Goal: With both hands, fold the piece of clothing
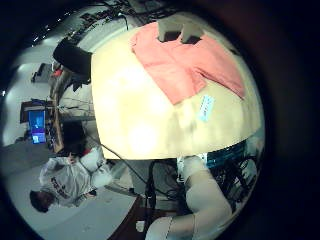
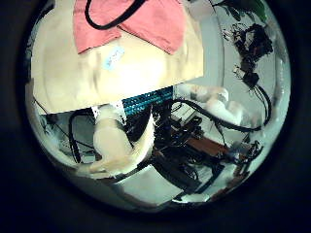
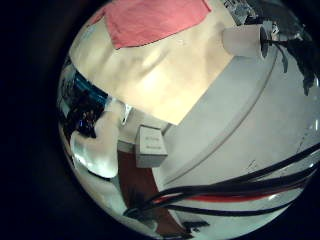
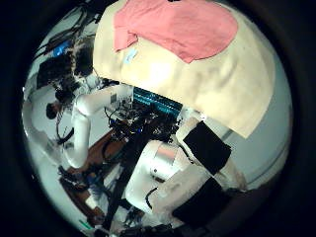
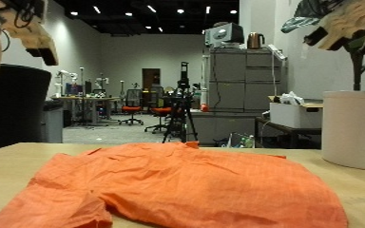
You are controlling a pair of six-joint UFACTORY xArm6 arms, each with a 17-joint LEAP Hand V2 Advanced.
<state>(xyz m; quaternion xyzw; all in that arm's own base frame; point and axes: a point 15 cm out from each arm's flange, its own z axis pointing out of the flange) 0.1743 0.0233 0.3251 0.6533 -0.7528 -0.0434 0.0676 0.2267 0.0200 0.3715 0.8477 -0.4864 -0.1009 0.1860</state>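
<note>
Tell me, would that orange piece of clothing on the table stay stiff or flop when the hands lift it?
Probably flop: the orange garment lies flat on the table with soft wrinkles, so lifted edges would likely droop. It looks thin, so probably light. It may slide rather than roll.

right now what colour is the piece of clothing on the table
Plain orange, no pattern. The piece of clothing shows best in the outside view, spread flat on the table.

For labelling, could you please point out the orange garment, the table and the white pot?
orange garment (image 5: 195, 185), outside view, middle of the cloth.
table (image 5: 18, 157), outside view, bare top.
white pot (image 5: 356, 128), outside view, side wall.
</note>
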